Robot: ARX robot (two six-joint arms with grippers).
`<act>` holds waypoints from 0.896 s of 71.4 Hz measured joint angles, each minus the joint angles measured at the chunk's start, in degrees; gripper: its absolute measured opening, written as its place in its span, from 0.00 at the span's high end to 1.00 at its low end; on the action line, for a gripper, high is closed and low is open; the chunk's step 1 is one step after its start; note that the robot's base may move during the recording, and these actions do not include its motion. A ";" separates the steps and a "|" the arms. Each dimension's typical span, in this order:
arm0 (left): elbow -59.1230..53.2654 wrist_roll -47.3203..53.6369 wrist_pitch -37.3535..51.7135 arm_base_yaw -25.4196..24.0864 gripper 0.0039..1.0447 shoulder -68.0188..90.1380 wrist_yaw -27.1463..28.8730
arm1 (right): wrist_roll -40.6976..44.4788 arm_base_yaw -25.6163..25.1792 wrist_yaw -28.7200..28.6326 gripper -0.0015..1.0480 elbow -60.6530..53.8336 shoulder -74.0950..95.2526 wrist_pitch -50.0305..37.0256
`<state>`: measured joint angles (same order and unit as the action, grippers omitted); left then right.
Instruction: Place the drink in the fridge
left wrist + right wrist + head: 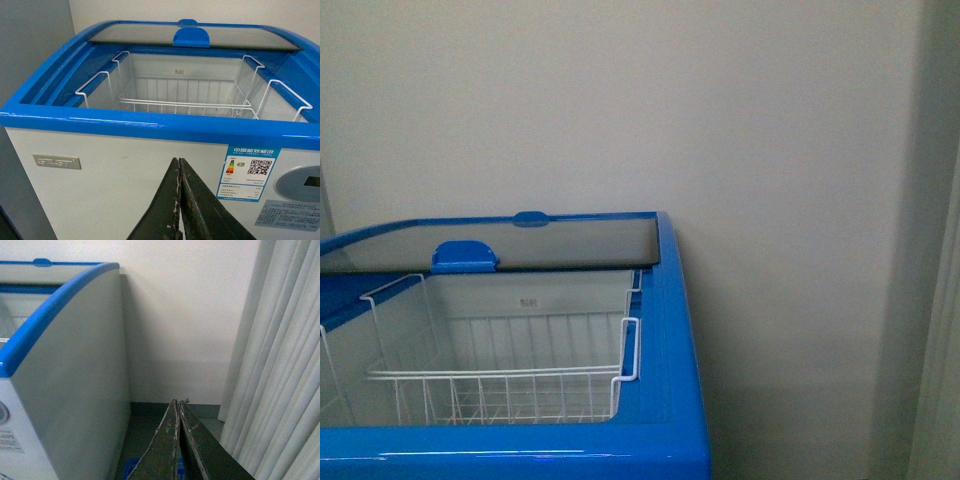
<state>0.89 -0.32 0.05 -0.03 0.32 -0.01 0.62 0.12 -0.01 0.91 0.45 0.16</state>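
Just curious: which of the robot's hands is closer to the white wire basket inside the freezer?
Left, likely. The left hand faces the freezer front, below the wire basket. The right hand is off the freezer's side, by the curtain.

From the front we look down close into the chest freezer (670, 400), wall behind. Our left wrist camera faces its white front beyond closed fingers (172, 200). Our right wrist camera looks past its fingers (172, 440) along the freezer's side toward curtains (280, 365). All share the blue rim.
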 joint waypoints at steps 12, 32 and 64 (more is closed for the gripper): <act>0.00 -0.02 0.00 0.00 0.98 0.02 0.00 | 0.00 0.00 0.00 0.97 0.00 -0.11 0.00; 0.00 0.00 0.00 0.00 0.98 0.00 0.00 | 0.00 0.00 0.00 0.97 0.00 -0.11 -0.02; 0.00 -0.02 0.00 0.00 0.45 0.02 0.00 | 0.00 0.00 0.00 0.53 0.00 -0.11 0.00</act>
<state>0.89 -0.34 0.05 -0.03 0.34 -0.01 0.62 0.12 -0.01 0.91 0.34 0.16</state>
